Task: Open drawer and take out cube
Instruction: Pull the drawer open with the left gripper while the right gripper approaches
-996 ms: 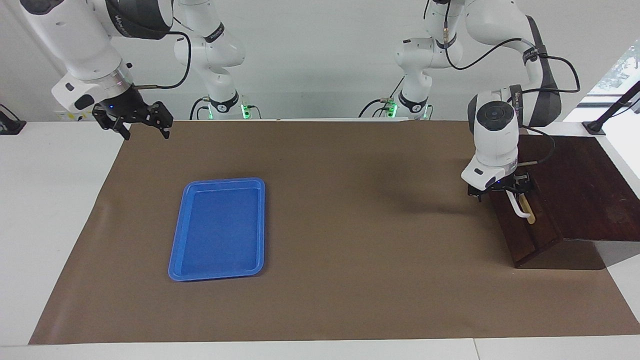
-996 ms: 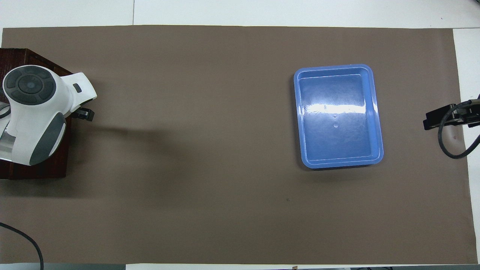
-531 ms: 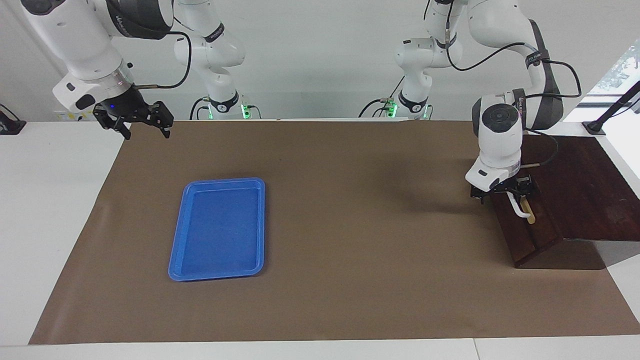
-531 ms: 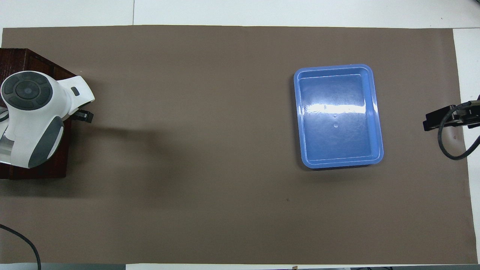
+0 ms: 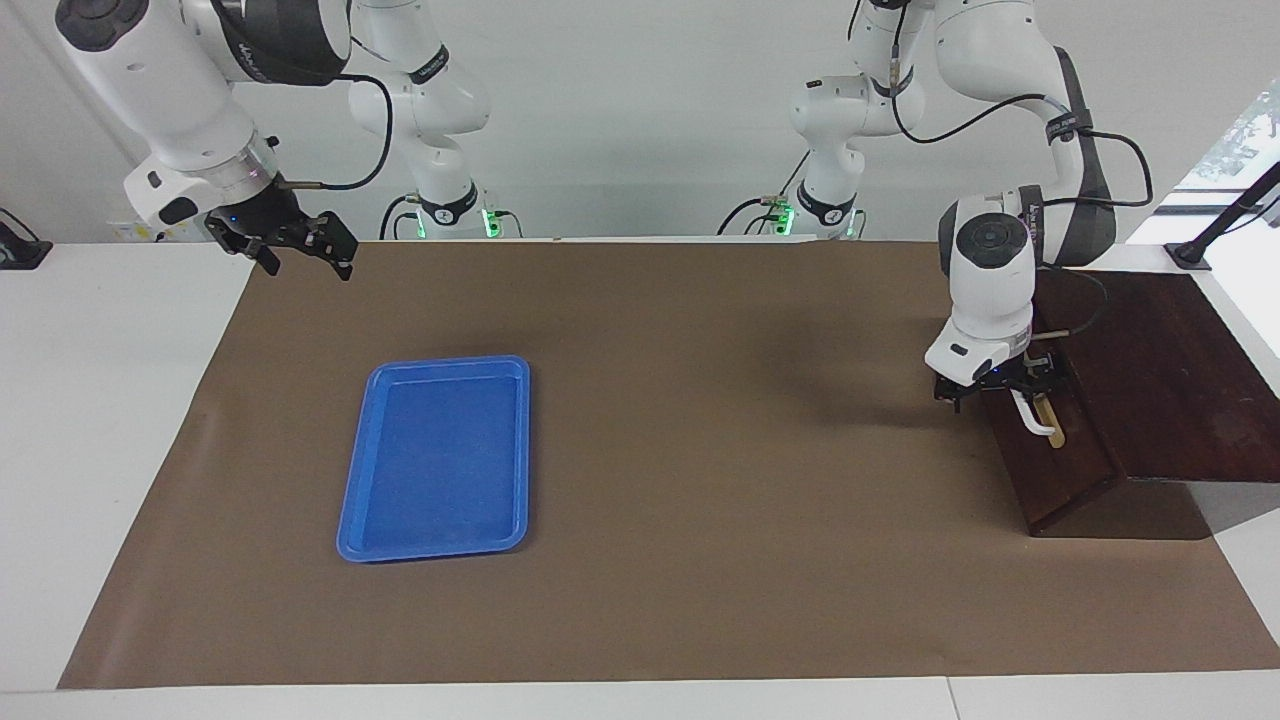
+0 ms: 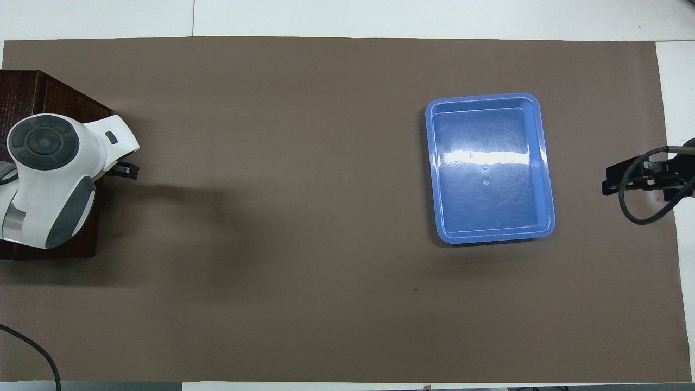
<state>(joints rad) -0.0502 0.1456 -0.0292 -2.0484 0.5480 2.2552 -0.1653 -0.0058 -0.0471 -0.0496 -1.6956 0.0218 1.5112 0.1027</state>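
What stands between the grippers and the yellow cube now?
The drawer itself: it is shut and no cube shows. The left gripper is at its white handle; the right gripper waits over the mat's edge.

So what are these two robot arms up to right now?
The left arm has its end effector down at the white handle on the front of the dark wooden drawer, at its own end of the table. The drawer looks shut, and no cube is in sight. The right arm waits with its end effector open in the air over the table's edge at its end. A blue tray lies on the brown mat, with nothing in it.
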